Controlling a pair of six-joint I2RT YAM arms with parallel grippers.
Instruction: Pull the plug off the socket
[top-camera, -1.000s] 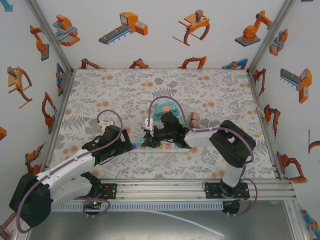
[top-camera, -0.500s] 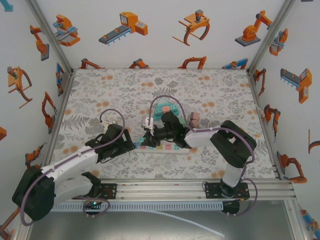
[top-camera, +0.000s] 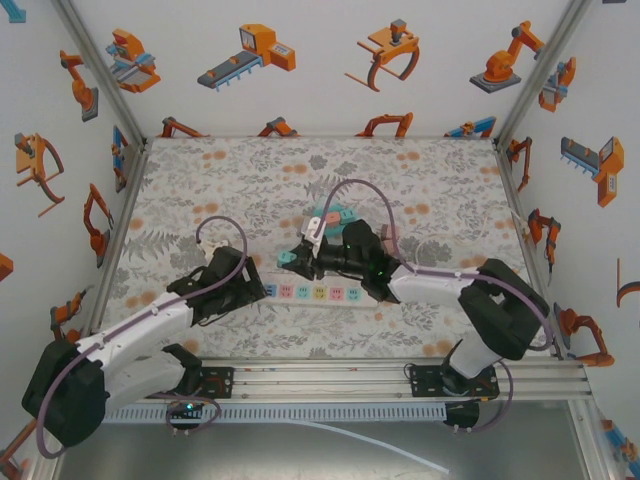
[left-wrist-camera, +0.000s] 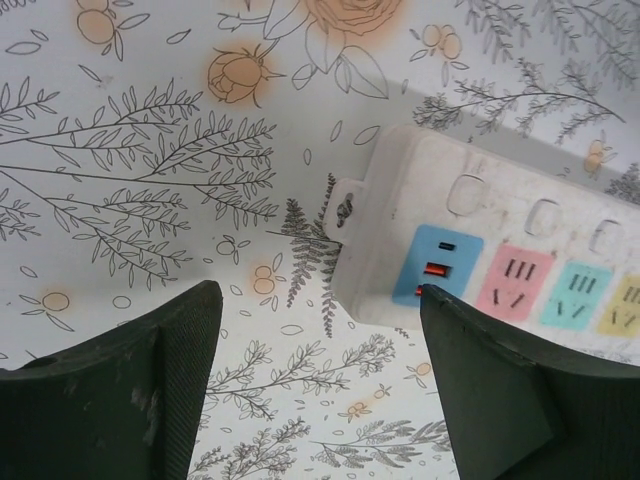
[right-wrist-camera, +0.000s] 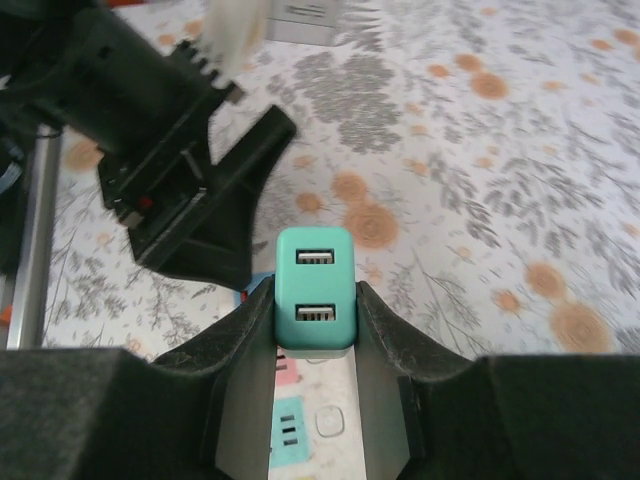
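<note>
Here the right end effector (right-wrist-camera: 314, 298) is clamped on the teal plug (right-wrist-camera: 314, 275), USB ports facing out. It holds the plug well above the white power strip (top-camera: 318, 293), clear of its sockets. The left end effector (left-wrist-camera: 315, 300) stands partly wide at the strip's left end, one finger (left-wrist-camera: 500, 390) just beside its corner and the other apart. The floral tabletop (top-camera: 200, 190) lies open toward the left and far walls. A second teal piece (top-camera: 330, 214) and a pinkish block (top-camera: 388, 236) sit just behind the right wrist.
</note>
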